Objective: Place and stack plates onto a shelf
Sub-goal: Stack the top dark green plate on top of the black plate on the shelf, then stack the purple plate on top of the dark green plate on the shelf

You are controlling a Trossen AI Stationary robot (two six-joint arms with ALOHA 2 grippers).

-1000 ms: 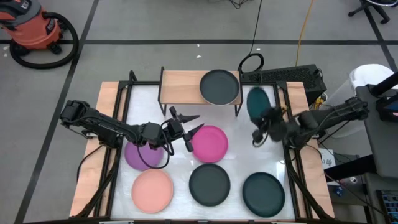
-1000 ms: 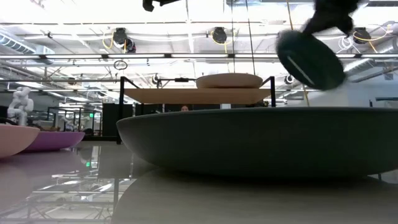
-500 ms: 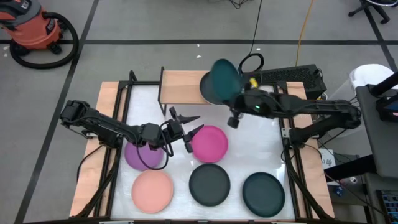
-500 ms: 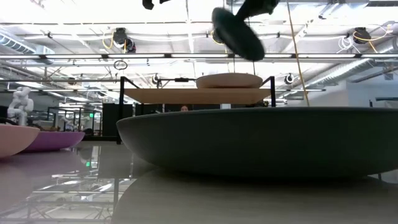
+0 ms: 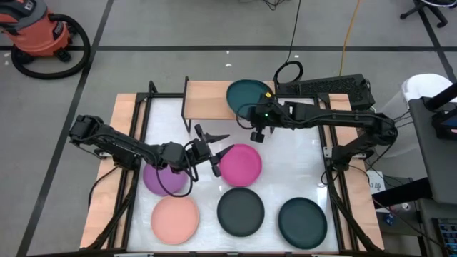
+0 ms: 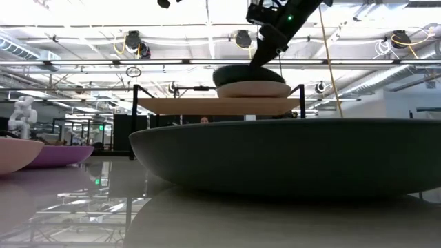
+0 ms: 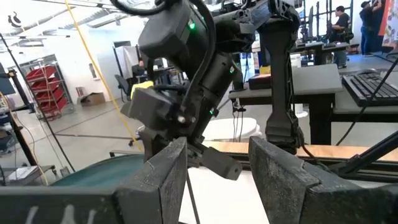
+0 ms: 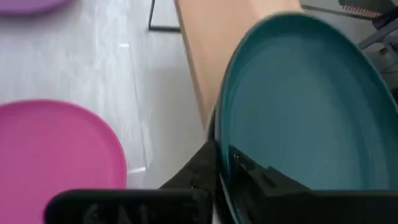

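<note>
My right gripper (image 5: 255,118) reaches over the shelf (image 5: 207,100) and is shut on a dark teal plate (image 5: 247,94). The teal plate lies slightly tilted over another plate (image 6: 255,89) that rests on the right half of the shelf's wooden top. My left gripper (image 5: 215,147) is open and hovers between the purple plate (image 5: 164,178) and the magenta plate (image 5: 240,165). Salmon (image 5: 175,218), dark grey (image 5: 240,211) and dark teal (image 5: 303,223) plates lie flat along the table's near side. My right gripper pinches the teal plate's near rim (image 8: 221,155), one finger on its hollow upper face (image 8: 267,177) and one under it. The fingers come slanting down from the table's right. The plate (image 6: 238,74) sits tilted over the shelf's plate; whether the two touch, I cannot tell.
The left half of the shelf top (image 5: 203,96) is bare wood. Black frame rails (image 5: 139,128) run along both sides of the white table. A keyboard (image 5: 325,87) lies beyond the near right corner. The near dark grey plate (image 6: 289,158) fills the low view.
My right gripper has carried the teal plate from the table's right side toward the far left, over the shelf, and down. The plate has tipped from steeply tilted to nearly flat above the shelf's plate. My left arm has kept still.
</note>
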